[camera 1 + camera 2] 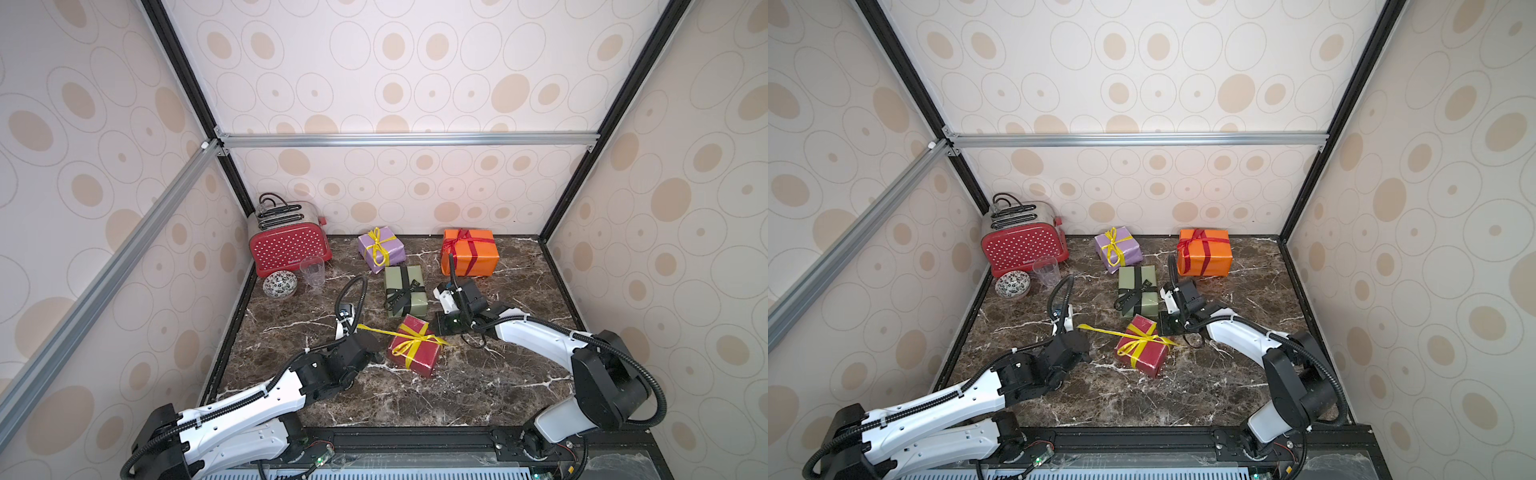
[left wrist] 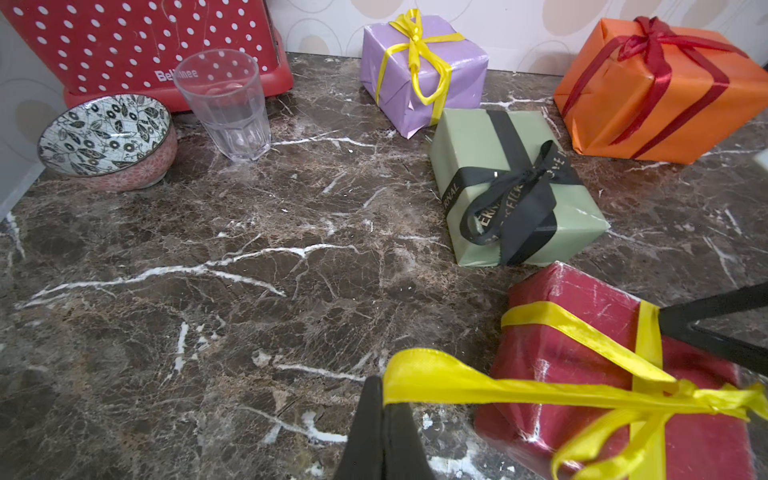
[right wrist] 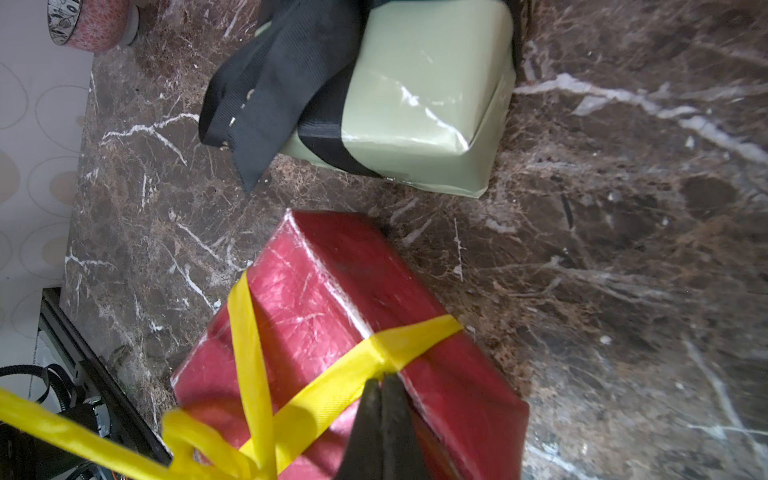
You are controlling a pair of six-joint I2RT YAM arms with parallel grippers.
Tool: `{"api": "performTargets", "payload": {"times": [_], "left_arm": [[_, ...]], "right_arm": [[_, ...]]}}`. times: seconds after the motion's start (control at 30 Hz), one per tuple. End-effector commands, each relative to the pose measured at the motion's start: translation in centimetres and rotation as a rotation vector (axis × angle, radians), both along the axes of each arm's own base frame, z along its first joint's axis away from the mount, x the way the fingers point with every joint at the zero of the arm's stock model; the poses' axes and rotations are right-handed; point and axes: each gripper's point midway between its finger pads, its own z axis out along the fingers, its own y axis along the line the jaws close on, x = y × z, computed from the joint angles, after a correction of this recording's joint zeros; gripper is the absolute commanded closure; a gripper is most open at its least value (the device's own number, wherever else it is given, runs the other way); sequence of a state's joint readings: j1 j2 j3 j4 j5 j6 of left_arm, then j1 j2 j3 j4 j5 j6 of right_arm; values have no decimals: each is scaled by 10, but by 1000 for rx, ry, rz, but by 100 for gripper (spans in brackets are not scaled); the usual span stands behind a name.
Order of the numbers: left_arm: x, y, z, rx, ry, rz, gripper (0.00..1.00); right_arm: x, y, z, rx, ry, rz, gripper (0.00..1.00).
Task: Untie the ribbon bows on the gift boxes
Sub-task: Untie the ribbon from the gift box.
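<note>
left claw (image 2: 384, 395) is clamped on the yellow ribbon (image 2: 478, 382) tail pulled off the dark red gift box (image 1: 432, 353), mid bench (image 1: 478, 395). right claw (image 3: 381, 384), closed, presses the box's ribbon band. bare bench lies toward the front and left edges.

Marble tabletop (image 1: 478, 386) with dark-red box (image 1: 428, 360), olive box (image 1: 417, 307), lilac box (image 1: 395, 249), orange box (image 1: 482, 259), toaster (image 1: 286, 247), bowl (image 1: 279, 284), glass (image 1: 312, 271).

Bare marble (image 1: 291, 316) left of dark red box (image 1: 430, 353); olive box (image 1: 415, 278) close behind; glass (image 1: 312, 271), bowl (image 1: 279, 284) far left.

Yellow ribbon (image 1: 1100, 331) on red box (image 1: 1154, 358)
</note>
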State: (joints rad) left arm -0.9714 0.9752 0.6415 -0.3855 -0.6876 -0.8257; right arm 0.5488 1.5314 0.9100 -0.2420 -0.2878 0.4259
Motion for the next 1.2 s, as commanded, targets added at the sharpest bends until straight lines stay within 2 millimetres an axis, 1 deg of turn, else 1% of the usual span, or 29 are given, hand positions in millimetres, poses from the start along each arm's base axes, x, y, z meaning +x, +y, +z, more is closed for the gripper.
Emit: {"api": "performTargets", "payload": {"times": [0.0,0.03,0.1,0.17,0.23,0.27,0.33,0.4,0.43,0.47,0.5,0.53,0.57,0.6,0.67,0.7,0.77,0.8,0.83,0.87,0.93,1.0,1.03,1.07,1.1,1.17], "left_arm": [[2,18,1,14,-22,100,100],[2,19,1,13,-22,104,98],[3,19,2,14,-22,107,87],[4,17,4,12,-22,94,81],[6,12,7,8,-16,61,70],[7,6,8,8,-9,26,62],[9,1,14,10,3,-8,54],[10,-3,22,14,22,-44,46],[11,-3,27,9,31,-53,42],[11,-2,32,7,44,-61,35],[13,-1,39,4,53,-78,26],[14,-2,44,12,64,-100,21],[16,-3,54,17,77,-123,16],[17,-5,61,22,102,-152,9],[17,-3,70,71,173,-198,5],[16,-3,75,97,196,-222,2],[16,-5,75,156,243,-259,1],[16,-6,72,176,265,-270,1],[15,-11,68,178,286,-295,1],[13,-19,60,174,315,-343,1],[8,-35,43,155,381,-415,3],[3,-50,21,125,457,-475,9],[0,-59,10,99,500,-505,13],[-5,-69,3,66,544,-536,17],[-10,-76,1,44,579,-573,20],[-15,-84,-2,14,602,-614,22]], "right_arm": [[-28,-27,-49,-142,141,-15,100],[-29,-26,-49,-139,141,-12,100],[-29,-25,-48,-132,138,-10,99],[-29,-24,-47,-122,135,-7,99],[-28,-23,-45,-110,127,-7,97],[-28,-22,-44,-104,123,-6,96],[-27,-21,-39,-90,105,-6,93],[-25,-19,-30,-69,73,-11,89],[-23,-19,-26,-59,61,-18,84],[-22,-20,-21,-49,48,-34,76],[-20,-21,-16,-40,39,-54,70],[-18,-20,-11,-25,37,-63,69],[-18,-20,-4,-8,39,-71,68],[-16,-19,4,11,37,-79,67],[-14,-22,19,30,31,-99,66],[-13,-25,28,32,19,-120,66],[-9,-43,48,6,-42,-213,67],[-11,-51,57,14,-80,-251,68],[-15,-54,65,47,-110,-264,69],[-22,-54,73,97,-138,-260,70],[-41,-46,82,205,-168,-194,73],[-65,-36,82,264,-145,-105,73],[-78,-33,76,257,-122,-70,74],[-89,-32,69,232,-102,-41,74],[-99,-30,63,209,-89,-8,74],[-115,-23,50,141,-83,57,76]]}}
